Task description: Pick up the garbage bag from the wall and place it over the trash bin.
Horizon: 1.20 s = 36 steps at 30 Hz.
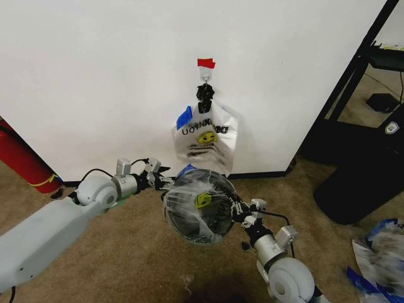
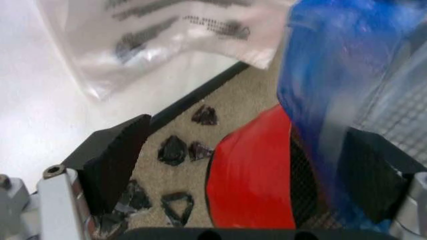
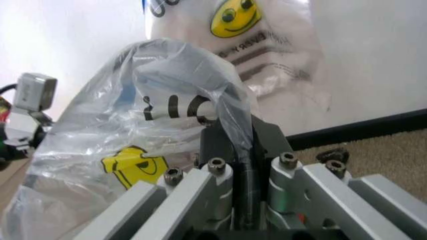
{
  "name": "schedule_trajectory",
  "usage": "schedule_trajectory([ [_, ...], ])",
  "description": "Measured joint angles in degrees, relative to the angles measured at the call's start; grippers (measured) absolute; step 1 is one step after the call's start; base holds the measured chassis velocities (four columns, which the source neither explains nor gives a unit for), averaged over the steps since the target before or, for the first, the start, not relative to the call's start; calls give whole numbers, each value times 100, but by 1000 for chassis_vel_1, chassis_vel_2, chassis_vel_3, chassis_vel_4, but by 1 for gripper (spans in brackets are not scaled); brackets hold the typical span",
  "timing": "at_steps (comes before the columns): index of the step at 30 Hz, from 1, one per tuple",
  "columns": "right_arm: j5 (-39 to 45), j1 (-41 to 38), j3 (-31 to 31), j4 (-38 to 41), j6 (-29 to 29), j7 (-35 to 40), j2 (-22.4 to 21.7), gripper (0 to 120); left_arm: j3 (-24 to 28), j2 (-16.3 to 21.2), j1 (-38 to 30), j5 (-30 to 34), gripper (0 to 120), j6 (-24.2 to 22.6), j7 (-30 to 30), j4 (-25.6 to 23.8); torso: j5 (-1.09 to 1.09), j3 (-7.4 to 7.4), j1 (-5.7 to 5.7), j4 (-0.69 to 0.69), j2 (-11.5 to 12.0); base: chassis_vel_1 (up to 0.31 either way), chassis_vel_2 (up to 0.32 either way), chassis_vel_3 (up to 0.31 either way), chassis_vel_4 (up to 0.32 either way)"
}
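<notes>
The wall [image 1: 95, 69] is plain white with a black baseboard where it meets the carpet [image 1: 126, 252]. A small hook [image 1: 205, 74] marked with red tape [image 1: 206, 63] is fixed to the wall. A white shopping bag [image 1: 205, 142] hangs from it by knotted black handles. Its print shows a yellow smiley face and dark lettering, only partly legible and reversed in the head view. A red cylinder [image 1: 22, 161] leans at the left edge, cut off by the frame.

The trash bin [image 1: 199, 211] is black mesh and stands on the carpet directly below the hanging bag, its mouth facing up. The garbage bag [image 1: 189, 202] is draped over the bin's top and sides; the clear crinkled film blurs the rim. A yellow smiley face is printed on the film. In the left wrist view the bin's red band [image 2: 250, 175] and a blue strip [image 2: 327, 100] of the bag appear close up.

The left gripper [image 1: 165, 180] is at the bin's left rim. Its jaws stand apart with the blue strip lying against one finger; they do not grip it. The right gripper [image 1: 238, 211] is at the bin's right side, jaws clenched on a fold of the garbage bag [image 3: 237, 125].
</notes>
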<state>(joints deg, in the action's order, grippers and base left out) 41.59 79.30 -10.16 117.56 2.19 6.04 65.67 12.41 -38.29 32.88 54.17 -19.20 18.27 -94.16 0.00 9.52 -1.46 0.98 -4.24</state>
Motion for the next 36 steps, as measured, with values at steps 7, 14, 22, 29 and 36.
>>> schedule_trajectory([
  [7,-30,37,-43,11,-4,-3,-14,2,-70,-74,-122,15,96,19,-155,176,-1,0,0,1,0,0,0,0,0],
  [14,-68,23,-32,-34,-30,-12,9,2,-457,122,-64,184,96,-44,-314,109,1,0,0,-2,0,0,0,0,0],
  [22,-79,-3,24,-26,-30,-5,44,2,-493,189,172,80,97,-76,-307,-103,0,0,0,-1,0,0,0,0,0],
  [29,-64,43,8,70,-2,2,36,2,-192,-7,104,-100,97,-34,-316,241,-2,0,0,0,0,0,0,0,0],
  [36,-38,91,-33,120,-1,9,20,2,165,-40,-16,-187,97,-23,-332,433,0,0,0,0,0,0,0,0,0],
])
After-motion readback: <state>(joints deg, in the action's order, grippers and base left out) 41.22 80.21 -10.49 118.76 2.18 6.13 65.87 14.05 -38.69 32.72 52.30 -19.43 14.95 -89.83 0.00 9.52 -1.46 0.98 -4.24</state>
